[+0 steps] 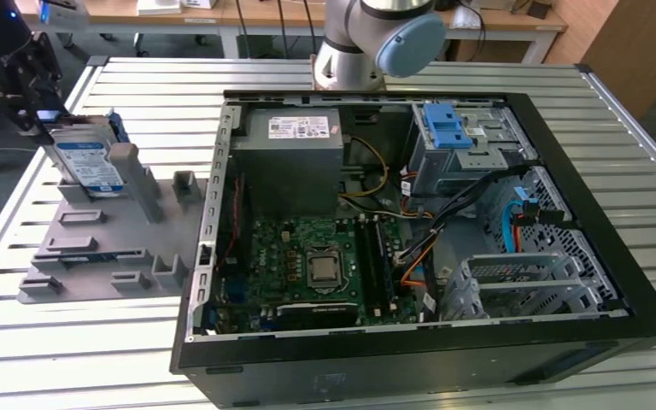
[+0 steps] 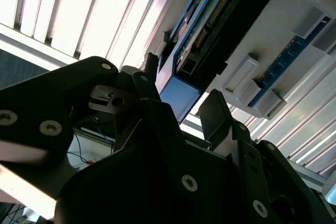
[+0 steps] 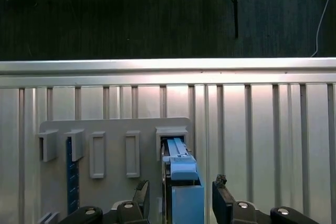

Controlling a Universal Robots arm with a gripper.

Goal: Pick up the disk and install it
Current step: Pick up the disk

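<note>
Closest in the exterior view was the open computer case (image 1: 419, 367), lying flat with the motherboard (image 1: 317, 265) facing up and loose cables (image 1: 465, 209) strung across its right half. Further back inside it sat the silver drive cage (image 1: 465, 141) with the light-blue latch.

Off to the exterior view's left, on the slatted metal table (image 1: 78, 359), was the grey holder (image 1: 89, 256). The disk (image 1: 86, 162) stood on edge in a slot at the holder's far end. The gripper (image 3: 181, 203) was right on top of it. In both wrist views the fingers (image 3: 223, 203) sat either side of the disk's upper edge, spread apart with a sliver of daylight on each side, so I'd say it had hold of nothing. Farthest back, the arm (image 1: 379, 38) rose from the table's far edge.

What worried me was that the gaps didn't look even. One finger would probably touch first and shove the disk sideways, so it could bind in the slot on the way up. Those blue plastic rails also looked like a slippery thing to pinch. And the cables near the cage looked like a snag risk.
</note>
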